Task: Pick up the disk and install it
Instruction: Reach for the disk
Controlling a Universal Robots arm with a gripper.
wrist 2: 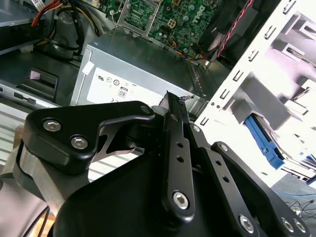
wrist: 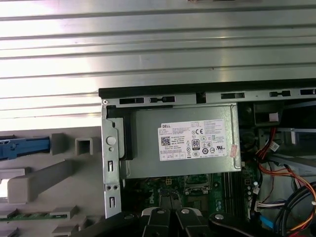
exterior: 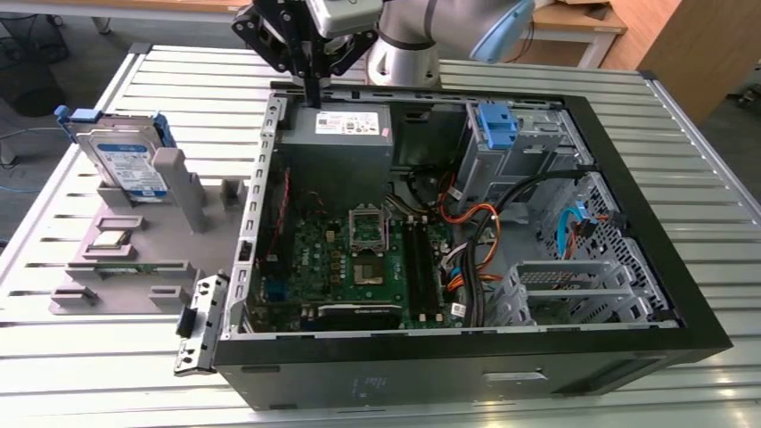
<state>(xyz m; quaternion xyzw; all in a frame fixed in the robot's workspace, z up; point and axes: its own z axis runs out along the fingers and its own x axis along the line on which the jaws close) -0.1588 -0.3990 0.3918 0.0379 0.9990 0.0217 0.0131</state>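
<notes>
The end effector (exterior: 312,87) was closed on nothing and hung above the power supply (exterior: 339,125), at eleven o'clock of the open computer case (exterior: 476,366) in the exterior view. The disk (exterior: 123,163) stood upright and untouched in the grey fixture (exterior: 160,259) on the bench (exterior: 701,143), at nine o'clock of the case. For a sound pick, it was judged that the fingers should be opened and squared to the carrier's flat faces. Counted: one disk, one power supply, one case.

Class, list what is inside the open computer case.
Inside the computer case: grey power supply, green motherboard, orange cables, blue bracket on the metal drive cage. Whatever lies under the power supply is hidden.
</notes>
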